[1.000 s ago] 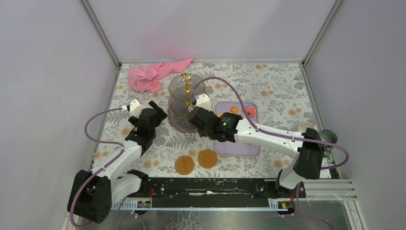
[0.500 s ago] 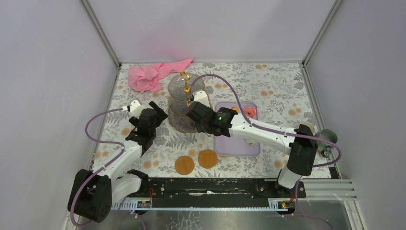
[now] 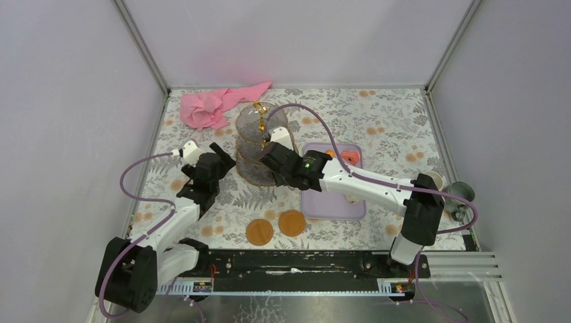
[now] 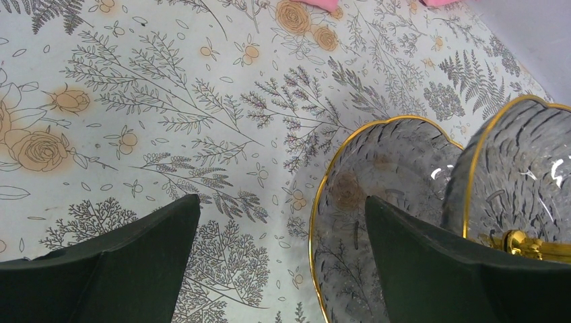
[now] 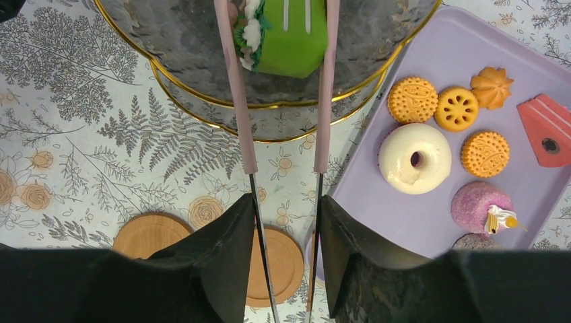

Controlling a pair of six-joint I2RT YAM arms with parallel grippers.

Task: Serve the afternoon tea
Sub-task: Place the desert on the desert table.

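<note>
Tongs [image 5: 233,101] sat clamped in your right gripper [image 5: 286,252], their arms pinching the green cake [image 5: 289,37] over a tier of the stand [image 5: 168,47], touching the glass or not I couldn't tell; your left gripper [image 4: 281,202] hung empty, jaws wide apart, just beside the bottom tier. Step looked like plating the cake: next you needed to settle it on the glass, ease the tongs open, then reach to the lilac tray [image 5: 404,229] for the doughnut [image 5: 414,158] and biscuits [image 5: 412,99].

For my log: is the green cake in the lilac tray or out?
Out: the green cake is between the pink tongs over the glass stand.
</note>
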